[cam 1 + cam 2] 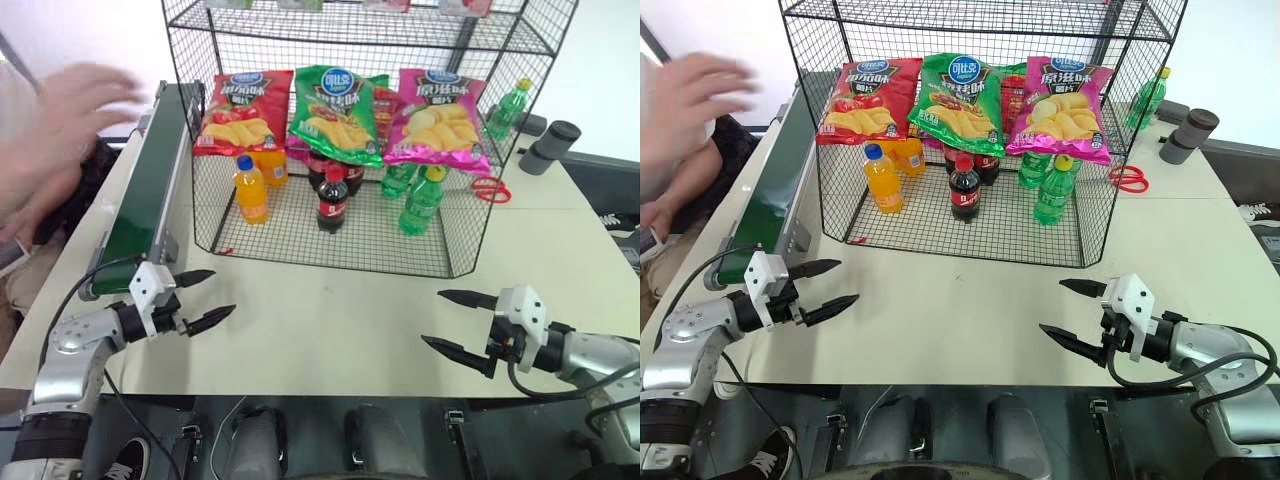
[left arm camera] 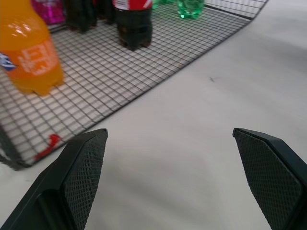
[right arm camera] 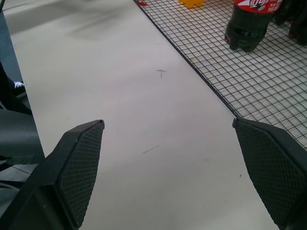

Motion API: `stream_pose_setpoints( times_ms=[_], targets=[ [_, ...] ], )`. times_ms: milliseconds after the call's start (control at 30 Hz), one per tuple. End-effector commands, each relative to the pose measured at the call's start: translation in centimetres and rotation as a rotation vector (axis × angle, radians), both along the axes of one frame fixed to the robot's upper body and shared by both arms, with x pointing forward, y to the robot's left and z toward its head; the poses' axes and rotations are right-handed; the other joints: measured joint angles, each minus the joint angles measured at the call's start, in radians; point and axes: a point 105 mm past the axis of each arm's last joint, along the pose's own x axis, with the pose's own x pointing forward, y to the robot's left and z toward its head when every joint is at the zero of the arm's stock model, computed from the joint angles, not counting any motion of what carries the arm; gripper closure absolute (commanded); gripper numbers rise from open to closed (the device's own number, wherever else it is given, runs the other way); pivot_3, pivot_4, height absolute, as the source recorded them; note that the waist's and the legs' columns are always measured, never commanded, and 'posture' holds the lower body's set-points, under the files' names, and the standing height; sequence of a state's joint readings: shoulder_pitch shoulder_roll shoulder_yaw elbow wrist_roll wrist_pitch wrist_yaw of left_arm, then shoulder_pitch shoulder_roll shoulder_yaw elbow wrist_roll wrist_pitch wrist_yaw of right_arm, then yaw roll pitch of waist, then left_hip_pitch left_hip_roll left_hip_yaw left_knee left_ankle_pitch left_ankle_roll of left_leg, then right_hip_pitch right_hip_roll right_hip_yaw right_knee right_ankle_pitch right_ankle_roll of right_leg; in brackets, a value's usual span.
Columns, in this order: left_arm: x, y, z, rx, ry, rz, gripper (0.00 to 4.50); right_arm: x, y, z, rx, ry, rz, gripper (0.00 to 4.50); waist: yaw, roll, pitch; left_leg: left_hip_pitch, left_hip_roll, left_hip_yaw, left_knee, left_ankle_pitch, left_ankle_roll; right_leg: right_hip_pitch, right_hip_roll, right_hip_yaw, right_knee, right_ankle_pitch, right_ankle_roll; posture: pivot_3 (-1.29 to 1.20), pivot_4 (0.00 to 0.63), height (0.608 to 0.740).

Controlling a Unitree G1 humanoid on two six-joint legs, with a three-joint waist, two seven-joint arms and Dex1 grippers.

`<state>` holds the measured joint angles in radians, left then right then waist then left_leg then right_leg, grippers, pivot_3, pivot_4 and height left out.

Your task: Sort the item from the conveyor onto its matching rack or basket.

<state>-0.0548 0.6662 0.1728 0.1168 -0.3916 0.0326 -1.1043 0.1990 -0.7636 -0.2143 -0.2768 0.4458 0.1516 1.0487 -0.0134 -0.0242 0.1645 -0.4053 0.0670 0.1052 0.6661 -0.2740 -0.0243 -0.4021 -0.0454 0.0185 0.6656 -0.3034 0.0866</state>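
Note:
The green chip bag (image 1: 337,115) lies propped on the bottles inside the black wire rack (image 1: 470,215), between a red bag (image 1: 243,110) and a pink bag (image 1: 440,120). The dark green conveyor (image 1: 150,185) runs along the table's left side, and its belt is bare. My left gripper (image 1: 222,291) hovers open over the table near the conveyor's near end, nothing between its fingers (image 2: 81,167). My right gripper (image 1: 432,317) hovers open over the table's front right, also holding nothing, with the rack's floor edge beyond its fingers (image 3: 268,158).
An orange soda bottle (image 1: 250,188), cola bottles (image 1: 332,198) and green bottles (image 1: 422,200) stand on the rack floor. Red scissors (image 1: 490,189) and dark cylinders (image 1: 548,145) lie to the rack's right. A person's hand (image 1: 65,110) is raised beside the conveyor's far end.

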Motion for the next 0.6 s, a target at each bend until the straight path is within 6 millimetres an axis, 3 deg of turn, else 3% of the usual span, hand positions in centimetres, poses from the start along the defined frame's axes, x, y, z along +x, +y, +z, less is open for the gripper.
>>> stream_pose_setpoints(
  times_ms=[33, 233, 600],
  targets=[
    [0.5, 0.0, 1.4, 0.015, -0.073, -0.016, 0.00, 0.1, -0.1, 1.3, -0.018, -0.062, 0.006, 0.01, 0.001, 0.000, 0.000, 0.001, 0.000, 0.000, 0.000, 0.000, 0.000, 0.001, 0.000, 0.000, 0.000, 0.000, 0.000, 0.00, 0.150, 0.740],
    [1.5, -0.1, 1.8, 0.016, -0.117, 0.015, 0.00, 0.4, -0.1, 1.3, -0.017, -0.064, 0.005, 0.01, 0.002, 0.000, 0.000, 0.002, 0.000, 0.000, 0.000, 0.000, 0.000, 0.003, 0.000, 0.000, -0.001, 0.000, 0.000, 0.00, 0.150, 0.740],
    [1.4, -0.5, 1.8, 0.017, -0.112, 0.002, 0.00, 0.7, 0.4, 1.3, -0.022, -0.074, 0.015, 0.01, 0.002, 0.000, 0.000, 0.002, 0.000, 0.000, 0.000, 0.000, 0.000, 0.003, 0.000, 0.000, 0.000, 0.000, 0.000, 0.00, 0.150, 0.740]
  ],
)
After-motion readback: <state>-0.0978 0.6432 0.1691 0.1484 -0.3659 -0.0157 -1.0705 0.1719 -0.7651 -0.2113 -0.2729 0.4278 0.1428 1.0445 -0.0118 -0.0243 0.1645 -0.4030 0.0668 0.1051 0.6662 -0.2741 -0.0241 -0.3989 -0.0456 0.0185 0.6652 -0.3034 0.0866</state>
